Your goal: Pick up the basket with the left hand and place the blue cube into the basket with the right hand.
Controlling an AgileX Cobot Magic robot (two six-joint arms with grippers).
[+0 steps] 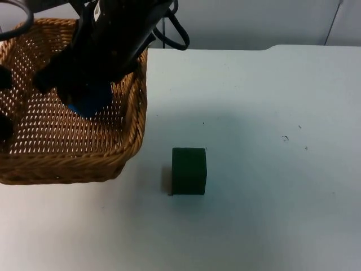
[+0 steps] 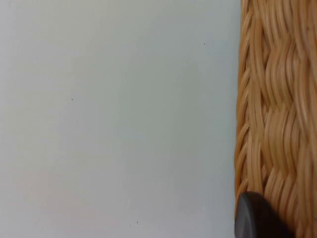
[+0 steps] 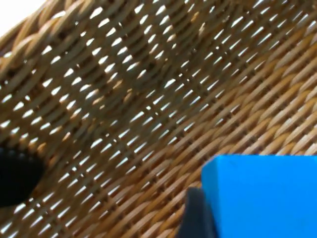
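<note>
The right pincer (image 1: 87,104) reaches in from above, its fingers opening; the left pincer (image 1: 4,104) is at the far left edge.

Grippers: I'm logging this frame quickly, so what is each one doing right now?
Left gripper: at the basket rim; grip cannot be told.
Right gripper: opening to release the blue cube, over the basket.
</note>
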